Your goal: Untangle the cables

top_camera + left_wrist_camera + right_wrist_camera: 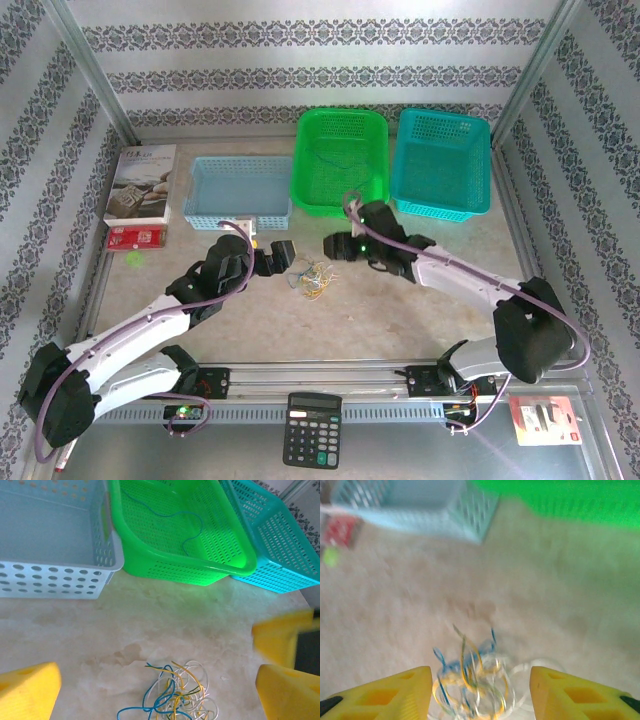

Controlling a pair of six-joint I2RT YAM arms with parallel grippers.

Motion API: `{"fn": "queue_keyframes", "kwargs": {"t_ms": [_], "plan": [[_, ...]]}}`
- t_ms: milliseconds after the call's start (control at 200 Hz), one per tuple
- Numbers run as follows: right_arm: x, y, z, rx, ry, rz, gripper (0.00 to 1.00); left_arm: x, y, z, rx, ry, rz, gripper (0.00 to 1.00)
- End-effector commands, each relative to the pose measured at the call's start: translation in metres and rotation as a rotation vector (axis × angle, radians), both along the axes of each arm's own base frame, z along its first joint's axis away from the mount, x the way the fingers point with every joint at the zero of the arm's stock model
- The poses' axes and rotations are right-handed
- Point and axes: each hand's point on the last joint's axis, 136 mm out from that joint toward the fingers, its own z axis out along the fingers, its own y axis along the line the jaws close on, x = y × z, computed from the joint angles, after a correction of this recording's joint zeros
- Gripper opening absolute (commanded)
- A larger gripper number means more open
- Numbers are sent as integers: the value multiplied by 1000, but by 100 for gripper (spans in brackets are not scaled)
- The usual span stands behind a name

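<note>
The cables [312, 280] are a small tangle of thin white, yellow and blue wires lying on the table between the two arms. My left gripper [284, 256] hovers just left of the tangle, open wide. In the left wrist view the cables [172, 695] lie low between its yellow fingers [30, 690]. My right gripper [334, 247] stands just right of the tangle, open. In the blurred right wrist view the cables [470, 685] lie between the spread jaws of my right gripper [480, 680], touching neither. One thin blue wire [186, 526] lies apart inside the green basket [150, 565].
Three baskets stand at the back: light blue [235, 215], green [335, 206], teal [435, 208]. A box [140, 185] and a red packet [135, 237] lie at the far left. A calculator [312, 430] and a carded packet [545, 420] sit at the near edge.
</note>
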Motion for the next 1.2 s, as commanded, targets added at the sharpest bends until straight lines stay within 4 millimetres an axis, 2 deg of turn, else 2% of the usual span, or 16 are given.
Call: {"fn": "queue_keyframes", "kwargs": {"t_ms": [0,140,315,724,944,1069,1194], "plan": [[7,4,5,-8,-94,2,53,-1,6,-12,-15,73,40,100],[-2,22,-7,-84,-105,140,52,3,3,-12,-35,92,41,100],[1,31,-17,-149,-98,218,53,5,4,-6,-53,91,48,100],[1,49,-42,-171,-15,311,50,5,7,-1,-57,79,53,100],[2,52,-54,-189,17,328,46,6,7,3,-62,69,50,100],[3,53,-57,-191,29,331,39,6,6,3,-63,69,48,100],[2,55,-56,-183,31,339,19,5,6,1,-62,73,45,100]]}}
